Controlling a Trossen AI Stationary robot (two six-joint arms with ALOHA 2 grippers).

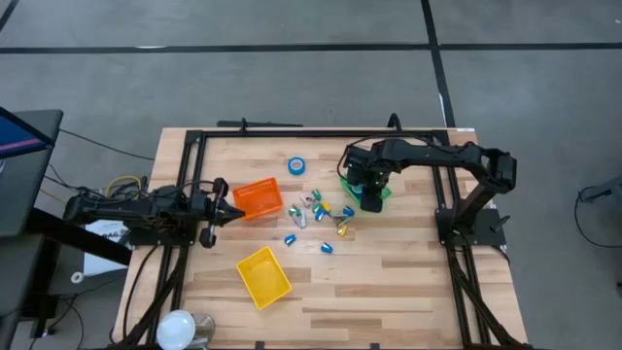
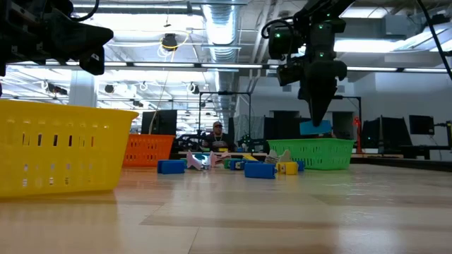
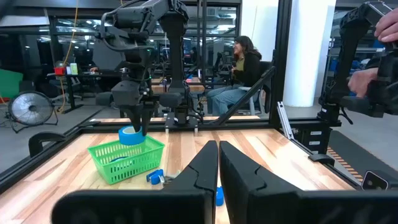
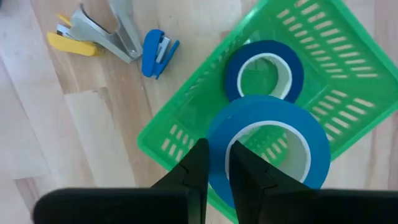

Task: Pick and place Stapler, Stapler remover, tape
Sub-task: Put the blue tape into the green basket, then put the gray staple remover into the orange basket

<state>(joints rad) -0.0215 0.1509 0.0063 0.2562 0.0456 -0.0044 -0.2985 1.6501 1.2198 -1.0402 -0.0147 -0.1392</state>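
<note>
- We see a round roll of blue tape with a pale centre (image 4: 267, 146) pinched by its wall in the right gripper (image 4: 216, 163), whose two dark fingers are nearly closed, one on each side of the wall.
- The held roll hangs just above a green slotted plastic bin (image 4: 339, 81), and directly beneath the gripper a second blue roll (image 4: 264, 73) lies flat inside that bin.
- In the high view a third blue roll (image 1: 296, 166) lies on the wooden table (image 1: 389, 282), well apart from the right gripper, towards the far edge.
- Just beside the bin, we see a small blue stapler (image 4: 157, 52) next to a grey and yellow stapler piece (image 4: 93, 34), part of a scatter of small items.
- Beyond the scatter stand an orange slotted bin (image 1: 258, 199) and a yellow slotted bin (image 1: 263, 276).
- The left gripper (image 1: 236, 213) waits beside the orange bin, its fingers pressed together on nothing.
</note>
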